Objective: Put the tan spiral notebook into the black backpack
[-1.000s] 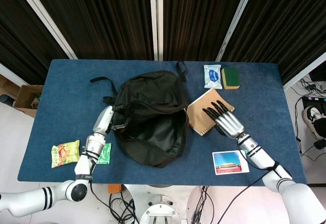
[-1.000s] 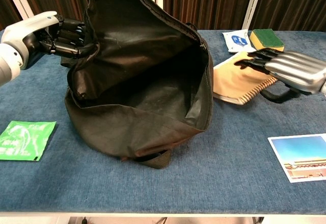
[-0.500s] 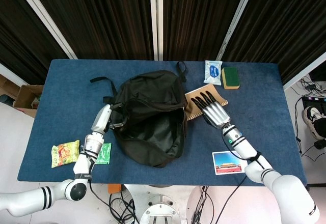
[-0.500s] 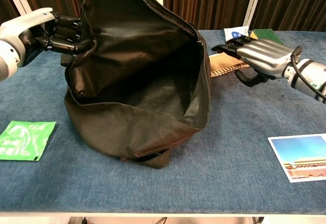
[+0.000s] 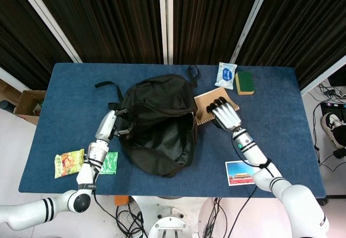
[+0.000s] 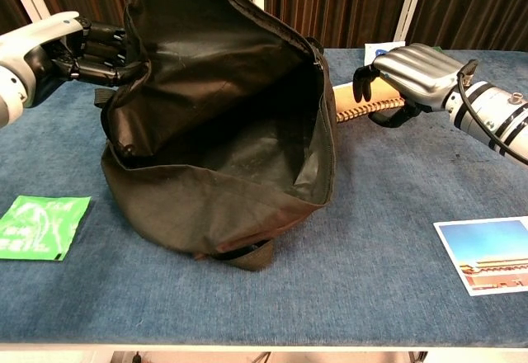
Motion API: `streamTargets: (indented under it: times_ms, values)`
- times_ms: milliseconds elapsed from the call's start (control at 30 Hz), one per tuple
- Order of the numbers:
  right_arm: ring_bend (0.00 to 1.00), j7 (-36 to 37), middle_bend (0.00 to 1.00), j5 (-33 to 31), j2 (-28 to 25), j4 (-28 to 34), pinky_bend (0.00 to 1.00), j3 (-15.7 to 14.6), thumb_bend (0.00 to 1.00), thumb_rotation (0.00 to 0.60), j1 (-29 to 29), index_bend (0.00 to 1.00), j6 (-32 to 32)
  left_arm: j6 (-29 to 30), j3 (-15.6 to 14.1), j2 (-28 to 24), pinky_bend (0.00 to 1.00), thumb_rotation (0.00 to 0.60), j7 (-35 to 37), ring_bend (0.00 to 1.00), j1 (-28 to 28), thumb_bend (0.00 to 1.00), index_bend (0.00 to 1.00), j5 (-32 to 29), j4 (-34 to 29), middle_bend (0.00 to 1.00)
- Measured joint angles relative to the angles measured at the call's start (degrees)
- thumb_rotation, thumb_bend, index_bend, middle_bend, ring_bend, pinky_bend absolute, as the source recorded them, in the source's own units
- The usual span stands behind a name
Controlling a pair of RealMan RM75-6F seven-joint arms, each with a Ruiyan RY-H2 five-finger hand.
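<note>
The black backpack [image 5: 159, 124] [image 6: 223, 132] lies in the middle of the blue table with its mouth gaping toward me. My left hand [image 5: 115, 121] [image 6: 91, 45] grips the rim of the opening at its left side and holds it up. The tan spiral notebook [image 5: 208, 103] [image 6: 359, 103] is tilted, its spiral edge at the backpack's right rim. My right hand [image 5: 224, 114] [image 6: 408, 70] grips it from above, fingers curled over the top cover, so most of it is hidden in the chest view.
A white wipes packet [image 5: 226, 75] and a green sponge [image 5: 244, 83] lie at the back right. A postcard [image 5: 243, 172] [image 6: 487, 252] sits near the front right edge. A green sachet [image 5: 110, 163] [image 6: 41, 227] and a snack bag [image 5: 69, 163] lie front left.
My right hand has curled its fingers around the notebook and carried it left and up to the backpack's right rim. The left hand keeps holding the opening, lifted slightly.
</note>
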State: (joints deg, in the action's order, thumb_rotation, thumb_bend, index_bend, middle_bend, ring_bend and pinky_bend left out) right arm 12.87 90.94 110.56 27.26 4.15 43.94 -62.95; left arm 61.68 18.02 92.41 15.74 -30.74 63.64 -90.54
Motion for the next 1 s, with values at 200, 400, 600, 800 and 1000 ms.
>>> streamTargets:
  times_ms: [200,400,600,800,1000]
  values:
    - [0.41,0.0,0.58,-0.2,0.1,0.0,0.36,-0.3,0.42,0.600,-0.2,0.59,-0.5,0.3,-0.1,-0.2,0.39,0.600,0.2,0.50,0.1,0.46,0.57,0.4,0.1,0.59]
    - [0.53,0.2,0.68,0.9,-0.8,0.1,0.41,-2.1,0.49,0.600,-2.5,0.74,-4.4,0.3,-0.3,-0.3,0.39,0.600,-0.2,0.49,0.1,0.46,0.57,0.5,0.1,0.59]
    - [0.61,0.8,0.76,3.0,-2.8,0.5,0.45,-3.9,0.58,0.600,-5.8,0.87,-12.7,0.1,-0.5,-0.9,0.39,0.600,-1.6,0.49,-0.2,0.46,0.57,0.8,-0.4,0.58]
    - [0.65,1.4,0.81,5.6,-6.7,1.9,0.48,-5.2,0.61,0.600,-9.6,0.92,-26.3,-0.9,-0.3,-2.6,0.39,0.600,-4.2,0.49,-0.9,0.46,0.56,-0.1,-1.7,0.58]
    - [0.66,0.0,0.81,9.0,-13.7,8.1,0.50,-5.5,0.61,0.600,-12.4,0.94,-40.4,-3.3,1.1,-5.0,0.39,0.600,-6.0,0.49,-2.5,0.46,0.56,-2.6,-4.1,0.58]
